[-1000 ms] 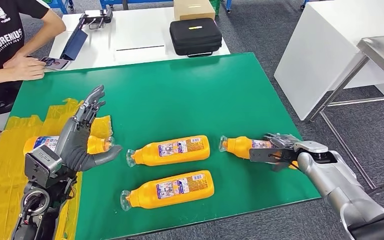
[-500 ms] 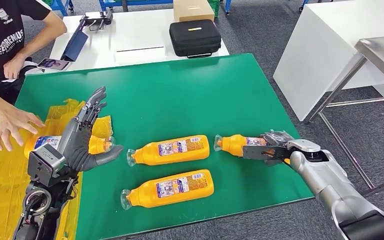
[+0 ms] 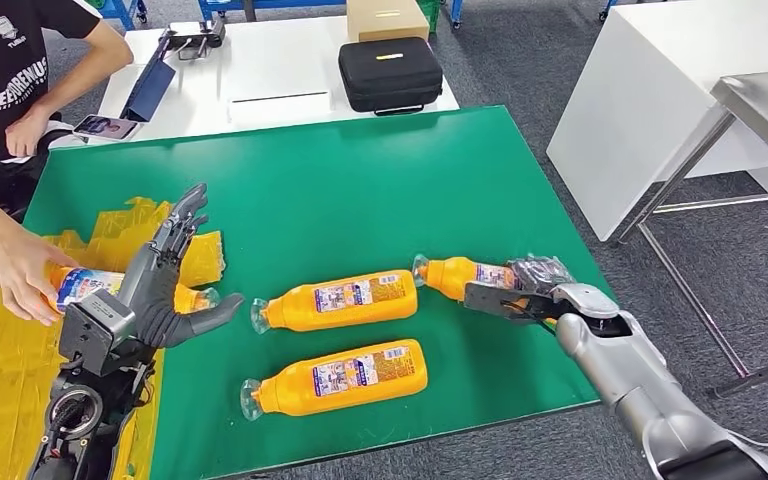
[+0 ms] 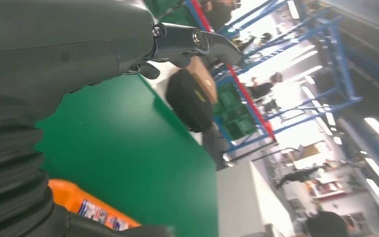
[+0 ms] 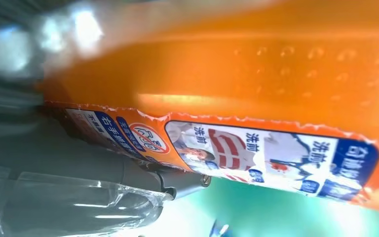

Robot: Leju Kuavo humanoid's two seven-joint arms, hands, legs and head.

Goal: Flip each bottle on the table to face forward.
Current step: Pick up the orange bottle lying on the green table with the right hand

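Head view shows the right hand (image 3: 520,298) gripping one orange bottle (image 3: 455,275) near the green table's (image 3: 360,180) right edge, while the left hand (image 3: 165,285) hovers with fingers spread, holding nothing. Two bottles (image 3: 338,300) (image 3: 340,378) lie label-up at centre, apparently done; a person's hand (image 3: 22,275) holds the fourth bottle (image 3: 85,285) at left.

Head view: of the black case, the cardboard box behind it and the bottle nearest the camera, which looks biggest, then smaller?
1. Bottle nearest the camera
2. Black case
3. Cardboard box, partly cut off by the frame

The bottle lies closer, so true sizes stay unsure.
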